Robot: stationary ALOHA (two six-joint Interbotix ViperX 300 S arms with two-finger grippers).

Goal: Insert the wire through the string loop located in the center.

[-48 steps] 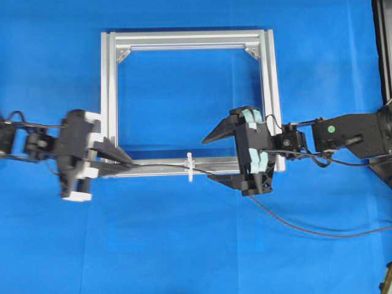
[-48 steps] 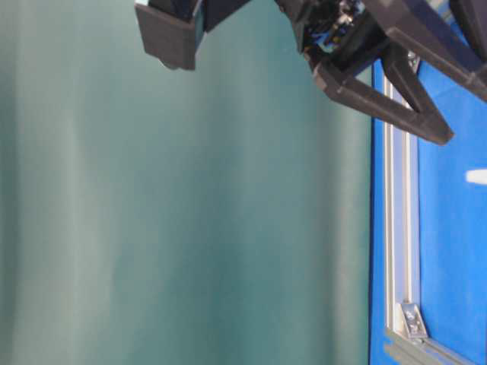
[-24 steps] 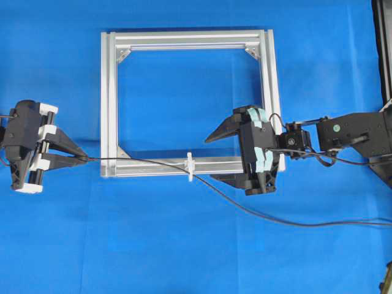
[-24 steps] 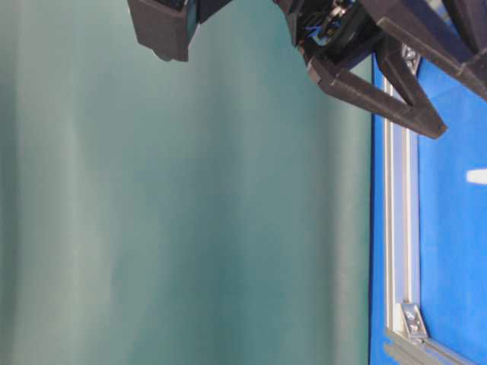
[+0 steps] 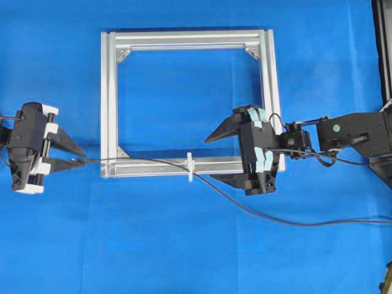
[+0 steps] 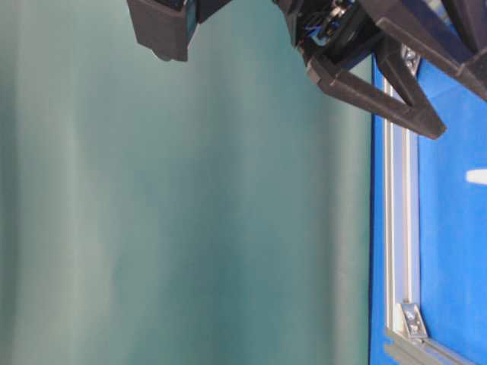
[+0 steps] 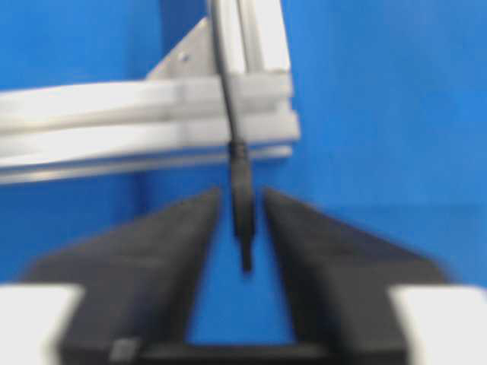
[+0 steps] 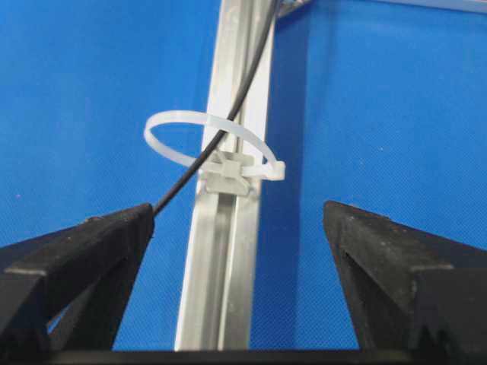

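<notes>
**Left pincer lets go — wire is through the loop**

I've just eased the left pincer (image 5: 72,154) apart. Half a second ago its black fingers were pinched on the plug end of the long thin black wire (image 5: 153,162); now they stand spread, and in the left wrist view the small dark plug (image 7: 242,220) sits loose in the gap between them, touching neither side as far as the blur lets me tell. That arm had already drawn back to the left, clear of the silver aluminium square frame (image 5: 109,104), pulling the wire with it.

The wire now runs from the plug, over the frame's near rail, through the small white plastic string loop (image 5: 190,166) at the rail's middle, then trails off to the right across the blue counter (image 5: 184,245). The right wrist view confirms it — the black line passes inside the white ring (image 8: 209,144).

The right pincer (image 5: 222,154) hangs wide open just right of the loop, holding nothing.

I'd judge the threading done; the release looks like the closing move
</notes>
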